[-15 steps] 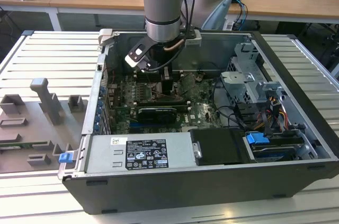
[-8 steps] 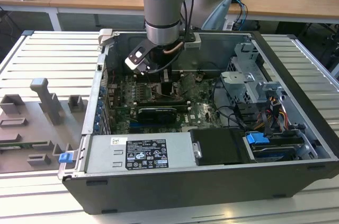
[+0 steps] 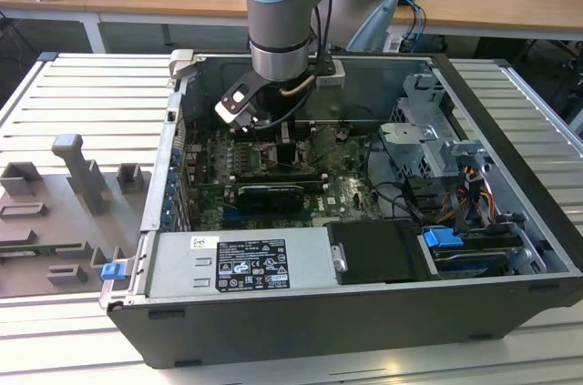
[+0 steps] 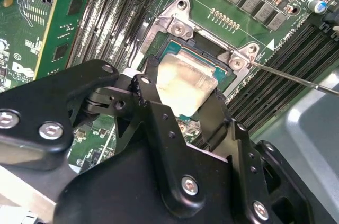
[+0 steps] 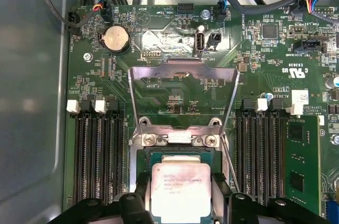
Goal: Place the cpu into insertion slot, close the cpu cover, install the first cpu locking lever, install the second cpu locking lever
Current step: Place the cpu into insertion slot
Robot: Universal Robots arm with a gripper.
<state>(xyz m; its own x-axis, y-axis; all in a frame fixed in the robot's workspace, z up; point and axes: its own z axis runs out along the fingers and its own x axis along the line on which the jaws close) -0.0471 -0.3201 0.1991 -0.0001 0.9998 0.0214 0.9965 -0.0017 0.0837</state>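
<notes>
1. While pinched btwn the two black fingers (image 5: 136, 200) of the gripper (image 4: 181, 94), the cpu (image 5: 183, 192) sits directly over the insertion slot (image 5: 180, 153), silvery face up. It looks level w/ the socket, but I can't tell whether it is fully seated.
2. Gripper state: narrow, closed on two opposite edges of the cpu.
3. The cpu cover (image 5: 183, 66) is swung open on its hinge at the slot's edge, clear of the chip. Green board shows through its cut-out centre.
4. A thin wire locking lever (image 4: 288, 75) angles away from one corner of the socket, not latched down.
5. Memory slots (image 5: 95, 166) w/ white clips flank the socket on both sides. A coin battery (image 5: 116, 37) lies on the board beyond the open cover.
6. In the exterior view:
   - The arm (image 3: 282, 12) reaches down into the open case (image 3: 364, 335), over the far-middle part of the motherboard (image 3: 351, 187).
   - A black expansion card (image 3: 269, 194) lies just on the near side of it.
   - The power supply (image 3: 241, 262) runs along the near wall.
   - The drive cage (image 3: 424, 135) stands on the exterior view's right.
</notes>
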